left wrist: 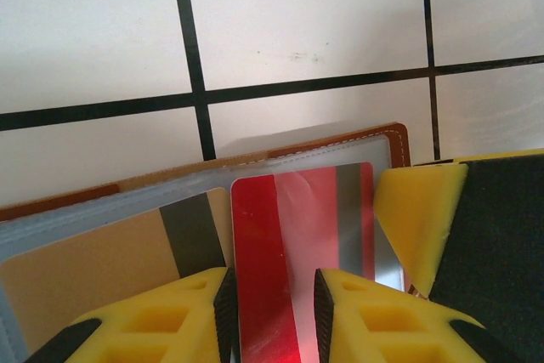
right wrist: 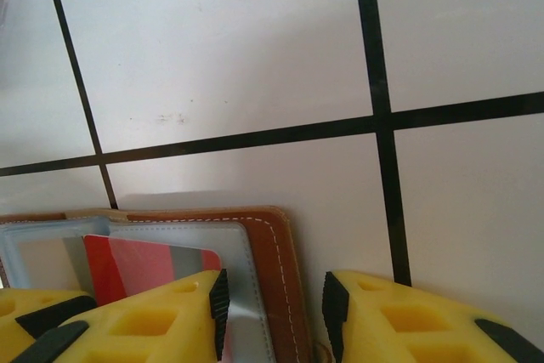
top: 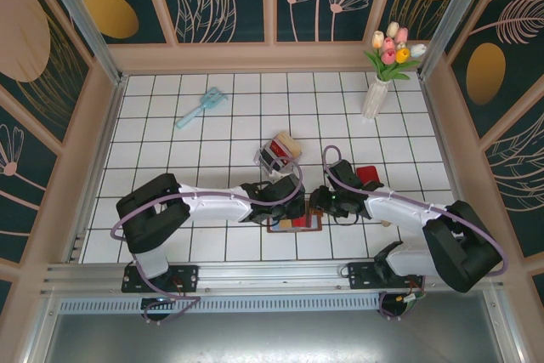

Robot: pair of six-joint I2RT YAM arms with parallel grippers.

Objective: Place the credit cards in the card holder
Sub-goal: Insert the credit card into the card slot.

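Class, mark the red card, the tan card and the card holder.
red card (left wrist: 293,227): left wrist view, shiny middle.
tan card (left wrist: 93,269): left wrist view, tan face.
card holder (right wrist: 274,252): right wrist view, leather edge.

Bright even light from above, white tiled table (top: 212,133) well lit w/ soft faint shadows, top view sharp, slight wide-angle bend at edges, wrist views v. close, foreground soft, pale glare streak on red card (left wrist: 297,235), grey shadow behind card holder (right wrist: 272,244).
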